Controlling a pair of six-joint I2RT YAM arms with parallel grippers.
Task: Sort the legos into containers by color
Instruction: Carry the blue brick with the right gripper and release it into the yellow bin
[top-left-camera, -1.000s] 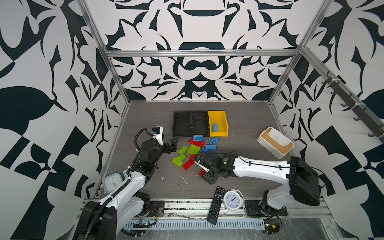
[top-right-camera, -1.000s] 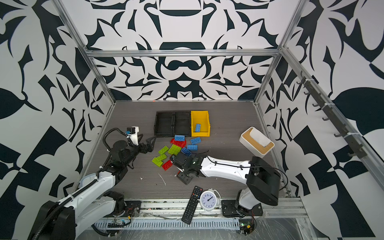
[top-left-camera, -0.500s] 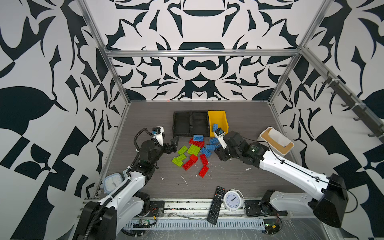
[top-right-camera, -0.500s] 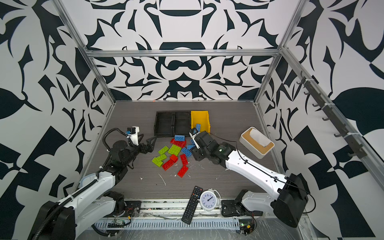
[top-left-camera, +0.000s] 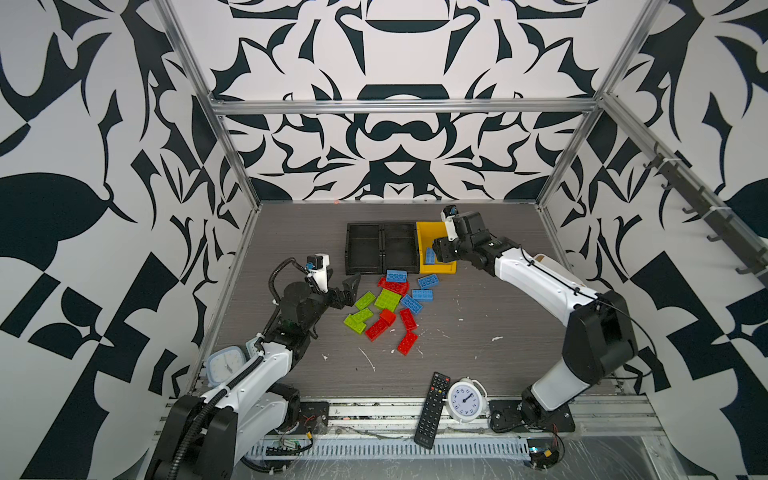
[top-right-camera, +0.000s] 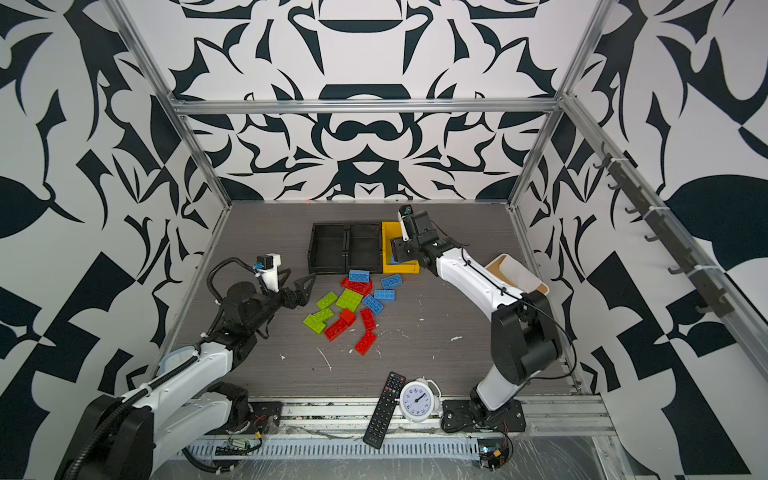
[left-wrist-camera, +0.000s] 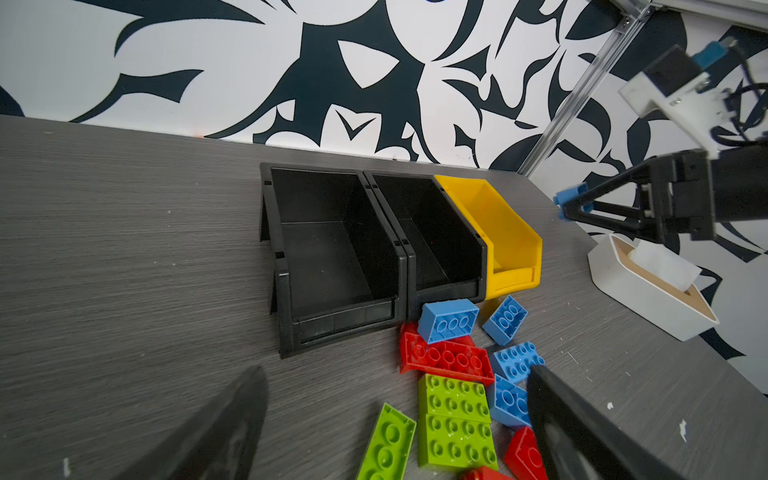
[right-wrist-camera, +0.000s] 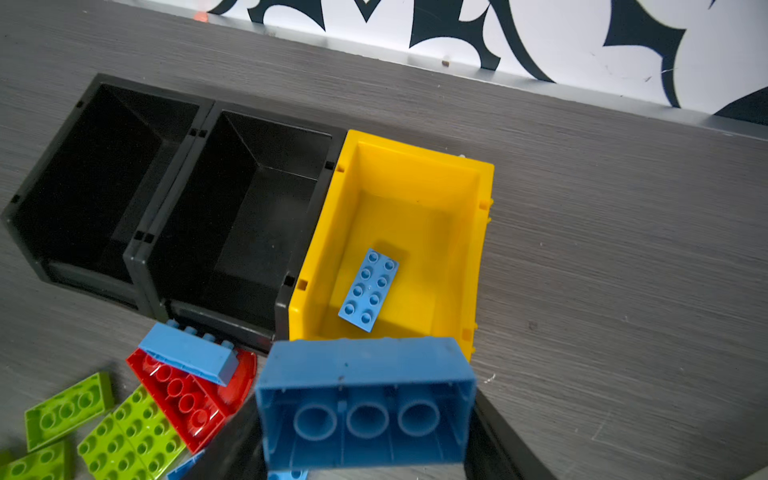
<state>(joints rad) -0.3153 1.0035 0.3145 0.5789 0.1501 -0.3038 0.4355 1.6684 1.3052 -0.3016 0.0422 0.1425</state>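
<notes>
Top views: grey wood-grain worktop (top-left-camera: 478, 340), white flecks & scuffs over the near half. Walls (top-left-camera: 399, 158) all b/w leaf pattern, w/ alu frame posts (top-left-camera: 232, 153) at the corners. Black trays (top-left-camera: 381, 248), two joined, sit toward the back. Yellow bin (top-left-camera: 422, 237) touches their right side. Legos (top-left-camera: 388, 307) (blue, red, lime) lie loose in a pile just in front of the trays. Left claw (top-left-camera: 351, 293) is raised, just left of the pile, jaws released wide. Right claw (top-left-camera: 437, 253) is over the bin's front, clenched on a blue brick (top-left-camera: 429, 256). Remote (top-left-camera: 432, 402) & white clock (top-left-camera: 464, 400) at the near edge. White box (top-right-camera: 515, 272) w/ tan rim far right, partly behind the right arm.

Left wrist: fingers (left-wrist-camera: 232, 428) spread well apart, lime & blue pieces on the worktop btwn them. Trays & bin side by side ahead, patterned wall behind. Right claw is up off the surface, brick at its tips.

Right wrist: brick's hollow underside, three tubes, faces the cam, gripped both sides. Beyond it the bin, w/ a flat blue plate (right-wrist-camera: 369, 289) studs-up on its floor. Red half-round piece (right-wrist-camera: 187, 399) at a tray's front, another blue one on top.
</notes>
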